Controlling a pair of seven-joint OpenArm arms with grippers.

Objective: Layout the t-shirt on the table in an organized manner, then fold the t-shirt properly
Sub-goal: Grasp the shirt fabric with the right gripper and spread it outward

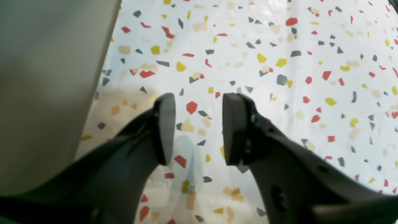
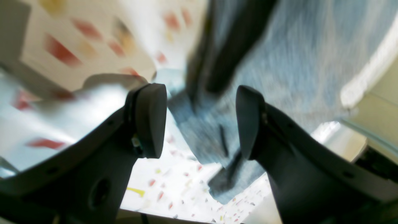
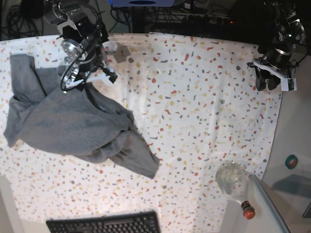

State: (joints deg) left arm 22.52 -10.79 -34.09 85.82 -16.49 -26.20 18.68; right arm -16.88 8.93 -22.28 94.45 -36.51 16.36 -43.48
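Note:
The heather-grey t-shirt [image 3: 73, 121] lies crumpled on the left part of the speckled table [image 3: 194, 97], with one bunched end trailing toward the middle. My right gripper [image 2: 199, 121] is open and empty, hovering just over the shirt's top edge. The blurred grey cloth [image 2: 279, 62] shows between and beyond its fingers. Its arm [image 3: 80, 43] stands at the table's back left. My left gripper [image 1: 197, 127] is open and empty over bare tablecloth. In the base view it [image 3: 268, 80] sits at the table's far right edge, away from the shirt.
A clear bottle with a red cap [image 3: 234, 184] lies at the front right corner. A black keyboard [image 3: 104, 224] sits at the front edge. A plain grey side surface [image 1: 46, 77] borders the table next to the left gripper.

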